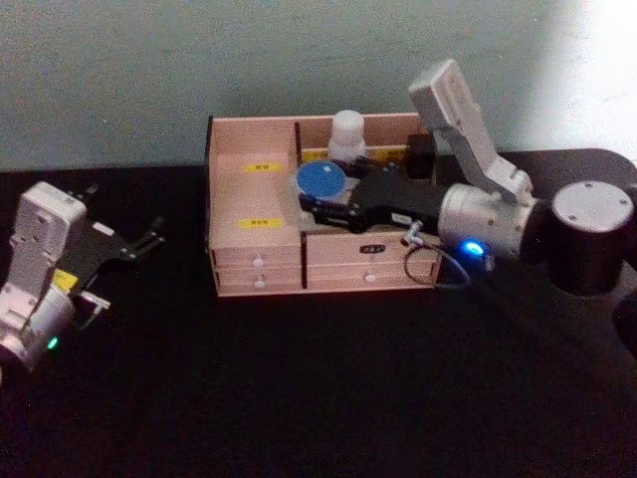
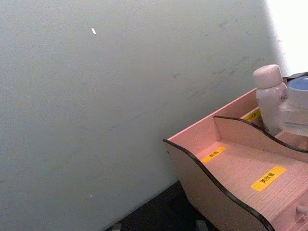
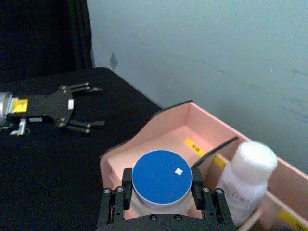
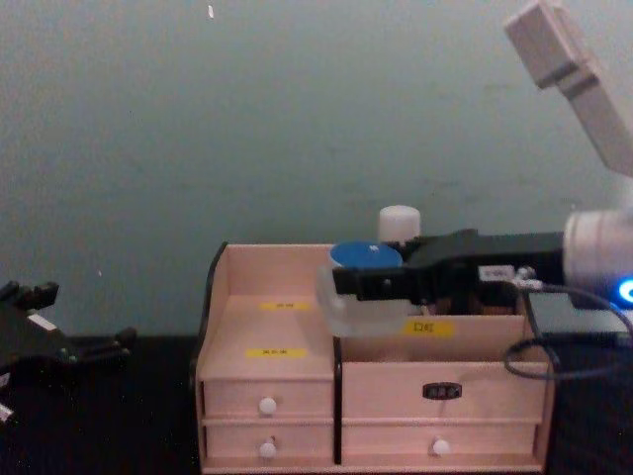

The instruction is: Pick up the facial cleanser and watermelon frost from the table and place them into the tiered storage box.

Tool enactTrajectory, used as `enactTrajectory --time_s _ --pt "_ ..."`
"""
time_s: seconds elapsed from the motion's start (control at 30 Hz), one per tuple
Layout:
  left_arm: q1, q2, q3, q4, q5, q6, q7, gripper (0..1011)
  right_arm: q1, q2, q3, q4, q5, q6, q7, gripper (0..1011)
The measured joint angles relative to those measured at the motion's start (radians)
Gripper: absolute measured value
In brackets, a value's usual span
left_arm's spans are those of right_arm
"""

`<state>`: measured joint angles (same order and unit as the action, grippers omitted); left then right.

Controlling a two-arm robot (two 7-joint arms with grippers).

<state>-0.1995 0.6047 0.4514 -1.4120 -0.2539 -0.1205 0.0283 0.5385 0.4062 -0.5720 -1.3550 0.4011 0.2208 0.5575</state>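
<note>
The tiered storage box [image 1: 254, 204] stands at the middle of the black table, also seen as light wood [image 2: 231, 168] and from the front [image 4: 267, 327]. The facial cleanser [image 1: 348, 131] stands upright in a rear compartment [image 3: 248, 175]. My right gripper [image 3: 161, 191] is shut on the watermelon frost [image 3: 161, 175], its fingers [image 3: 126, 190] pressing both sides of the jar below the blue lid. The jar [image 4: 361, 292] hangs just above the box's front tier, near the central divider. My left gripper [image 1: 127, 217] hovers open above the table to the left of the box, holding nothing.
A pale wall [image 4: 198, 119] rises close behind the box. Two rows of drawers with white knobs [image 4: 267, 406] face me. The right arm's cable [image 1: 453, 264] loops over the box's right front corner. Bare black table [image 1: 299, 388] lies in front of the box.
</note>
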Motion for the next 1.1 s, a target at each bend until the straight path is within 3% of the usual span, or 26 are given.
enactTrajectory --time_s 0.23,0.6,0.8,1.1 --pt "0.000 0.000 0.000 0.000 0.000 0.000 0.000 1001 0.091 -0.079 -0.023 0.131 -0.011 -0.021 0.013 728" --pt "0.000 0.000 0.000 0.000 0.000 0.000 0.000 1001 0.182 -0.171 -0.043 0.288 -0.022 -0.044 0.027 728" --pt "0.000 0.000 0.000 0.000 0.000 0.000 0.000 1001 0.219 -0.214 -0.048 0.368 -0.031 -0.055 0.031 728" --pt "0.000 0.000 0.000 0.000 0.000 0.000 0.000 1001 0.238 -0.252 -0.055 0.433 -0.053 -0.063 0.027 728"
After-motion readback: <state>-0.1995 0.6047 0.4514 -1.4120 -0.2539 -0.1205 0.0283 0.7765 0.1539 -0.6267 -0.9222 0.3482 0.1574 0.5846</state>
